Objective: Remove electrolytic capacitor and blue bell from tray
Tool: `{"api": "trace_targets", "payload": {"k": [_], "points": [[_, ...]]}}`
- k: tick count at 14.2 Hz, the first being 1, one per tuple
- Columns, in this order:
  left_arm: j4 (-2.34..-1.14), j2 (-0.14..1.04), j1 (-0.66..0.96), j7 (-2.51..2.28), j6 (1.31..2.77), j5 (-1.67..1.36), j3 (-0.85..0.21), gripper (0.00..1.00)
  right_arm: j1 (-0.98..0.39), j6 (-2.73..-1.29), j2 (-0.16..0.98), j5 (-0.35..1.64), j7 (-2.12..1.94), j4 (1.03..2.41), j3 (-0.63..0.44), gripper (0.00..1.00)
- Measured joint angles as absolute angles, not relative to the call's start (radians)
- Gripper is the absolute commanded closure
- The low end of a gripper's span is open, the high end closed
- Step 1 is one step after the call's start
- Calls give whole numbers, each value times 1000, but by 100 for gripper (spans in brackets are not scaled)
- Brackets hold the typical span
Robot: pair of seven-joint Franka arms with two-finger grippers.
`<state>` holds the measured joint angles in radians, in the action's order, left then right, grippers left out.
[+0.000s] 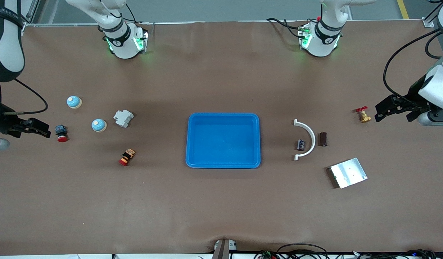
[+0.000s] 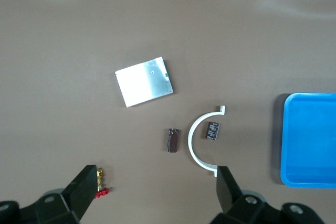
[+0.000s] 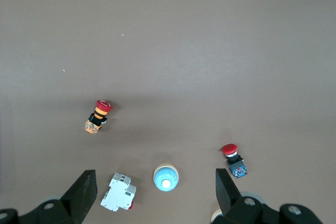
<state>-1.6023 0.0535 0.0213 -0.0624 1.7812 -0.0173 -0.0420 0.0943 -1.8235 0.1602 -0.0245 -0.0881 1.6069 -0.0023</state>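
Two blue bells sit toward the right arm's end, one farther from the front camera than the other. The nearer bell also shows in the right wrist view. A dark capacitor lies inside a white curved piece, and a brown one lies just outside it. Both show in the left wrist view, the dark one and the brown one. A blue tray lies mid-table, empty. My left gripper hangs open beside a brass valve. My right gripper hangs open beside a red push button.
A white circuit breaker lies beside the nearer bell. A second red push button lies nearer to the front camera. A metal plate lies nearer to the front camera than the capacitors.
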Motion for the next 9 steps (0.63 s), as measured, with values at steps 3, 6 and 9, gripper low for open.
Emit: {"api": "trace_targets", "payload": {"k": [3, 6, 9], "points": [[-1602, 54, 20, -63, 1781, -16, -40, 0, 94, -1780, 116, 6, -88, 1605, 3, 0], [-1602, 57, 18, -63, 1778, -15, -39, 0, 92, -1766, 79, 17, -88, 1605, 7, 0], [-1603, 62, 16, -63, 1778, -15, -39, 0, 91, -1760, 67, 18, -88, 1605, 10, 0]]}}
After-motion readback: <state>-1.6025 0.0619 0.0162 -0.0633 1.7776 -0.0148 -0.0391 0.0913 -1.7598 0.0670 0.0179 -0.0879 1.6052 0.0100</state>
